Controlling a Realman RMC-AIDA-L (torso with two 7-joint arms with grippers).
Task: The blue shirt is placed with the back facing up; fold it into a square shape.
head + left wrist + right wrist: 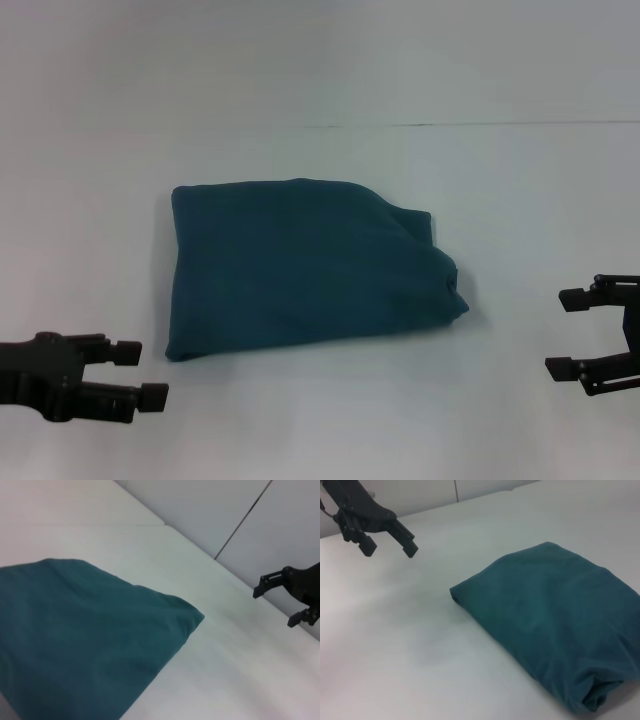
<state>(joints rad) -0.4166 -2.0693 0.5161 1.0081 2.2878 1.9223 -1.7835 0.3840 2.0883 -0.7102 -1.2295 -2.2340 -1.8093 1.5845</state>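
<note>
shirt (305, 270) mid-frame on desk (320, 420), folded into rough square. left gripper (140, 374) lower left, right gripper (565, 334) right edge: jaws wide apart, holding nothing. tidy bunched right edge w/ light pinch.

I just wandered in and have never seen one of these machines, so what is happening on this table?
A two-armed robot has been given a blue shirt to fold into a square. The shirt lies on the white table as a compact, roughly square bundle, a bit lumpy on the robot's right. Nothing holds it now: the left hand and the right hand are both open, one off each side of the shirt and clear of it.
</note>
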